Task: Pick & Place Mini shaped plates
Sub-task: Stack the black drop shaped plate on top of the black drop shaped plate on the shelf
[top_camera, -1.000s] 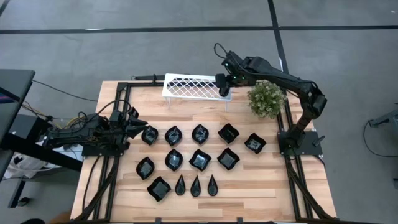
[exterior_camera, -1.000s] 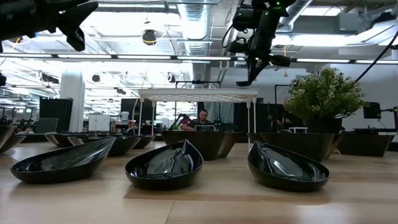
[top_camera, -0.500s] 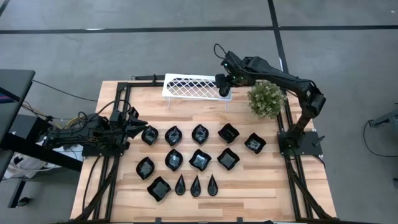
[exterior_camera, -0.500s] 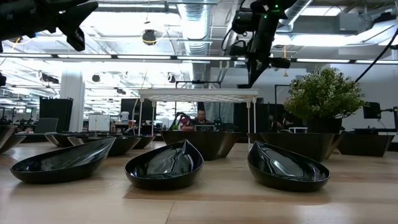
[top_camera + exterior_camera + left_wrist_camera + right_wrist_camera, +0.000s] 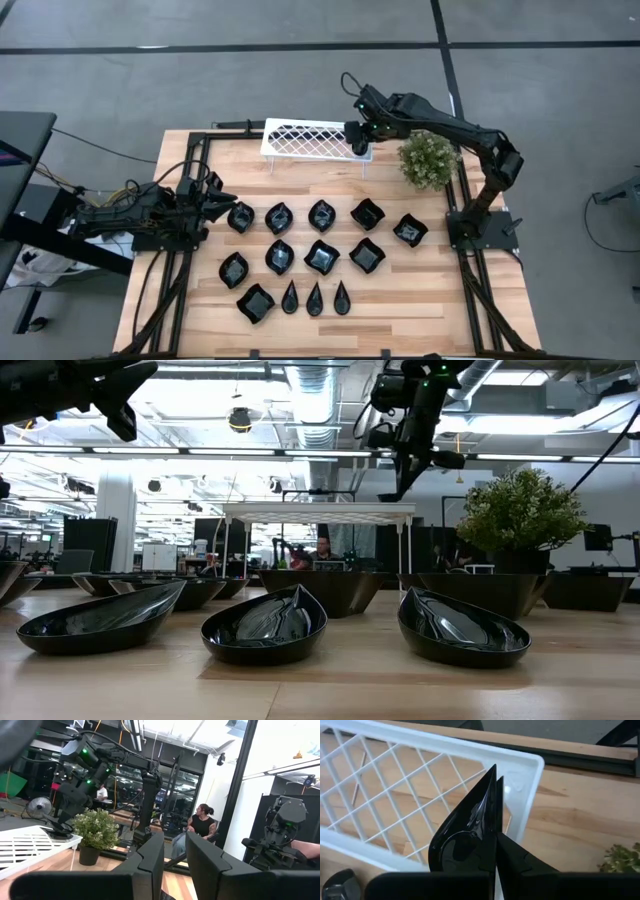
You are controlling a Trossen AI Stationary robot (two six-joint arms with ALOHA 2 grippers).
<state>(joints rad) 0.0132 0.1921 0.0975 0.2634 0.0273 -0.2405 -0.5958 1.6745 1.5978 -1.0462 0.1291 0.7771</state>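
Observation:
My right gripper (image 5: 358, 142) hangs over the right end of the white lattice rack (image 5: 312, 140), shut on a glossy black teardrop-shaped mini plate (image 5: 465, 835). Several more black mini plates (image 5: 322, 256) rest on their bases in rows on the wooden table, with three narrow teardrops (image 5: 314, 298) in the near row. My left gripper (image 5: 224, 198) waits at the table's left edge beside the leftmost plate (image 5: 240, 216). Its fingers (image 5: 150, 862) stand a little apart with nothing between them. My right gripper pinches the teardrop plate between its two fingers (image 5: 520, 865) at the plate's wide end, by the rim (image 5: 495, 832). The fingers slant down from the table's right. The plate stands on edge, its pointed tip (image 5: 493, 770) aimed away from the fingers over the rack's corner. Whether it touches the rack I cannot tell.
A small green bushy plant (image 5: 428, 158) stands just right of the rack, close under my right arm. Black frame rails (image 5: 196, 160) run along the table's left and right sides. Bare wood lies between the rack and the far row of plates.

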